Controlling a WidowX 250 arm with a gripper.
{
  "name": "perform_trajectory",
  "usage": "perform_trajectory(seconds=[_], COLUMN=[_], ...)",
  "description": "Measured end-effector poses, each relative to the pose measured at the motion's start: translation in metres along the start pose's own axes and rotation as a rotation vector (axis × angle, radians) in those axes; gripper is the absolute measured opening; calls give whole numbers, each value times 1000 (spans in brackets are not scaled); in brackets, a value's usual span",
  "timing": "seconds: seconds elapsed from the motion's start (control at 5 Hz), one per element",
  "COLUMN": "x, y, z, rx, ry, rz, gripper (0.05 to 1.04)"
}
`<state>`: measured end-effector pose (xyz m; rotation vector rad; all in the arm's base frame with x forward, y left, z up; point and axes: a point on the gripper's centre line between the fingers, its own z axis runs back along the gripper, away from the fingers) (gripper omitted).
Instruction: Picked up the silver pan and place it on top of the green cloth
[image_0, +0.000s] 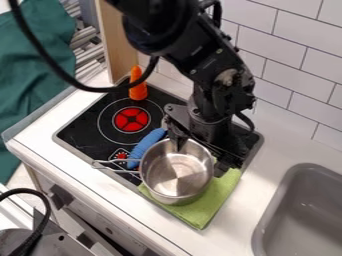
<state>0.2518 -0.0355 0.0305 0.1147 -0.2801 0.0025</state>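
One silver pan (160, 175) is resting on one green cloth (204, 207), its long axis and handle (115, 161) pointing toward 9 o'clock; one end effector (203, 161) is hanging open.

- One silver pan (175, 177)
- Two cloths: one light green cloth (204, 207) and one dark green cloth (33, 65)
- One orange, upright, tapered object (137, 91)
- One blue, long, rounded object (145, 146)
- One black stovetop (81, 131)
- One grey sink (300, 215), partly in view
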Motion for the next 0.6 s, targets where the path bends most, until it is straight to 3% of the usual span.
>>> perform_trajectory(seconds=[0.2,0.6], x=[0,1], y=[-4,-3], z=[-1,-1], rx=[-65,-66], ry=[1,0], rz=[-90,-89], gripper=[1010,1010])
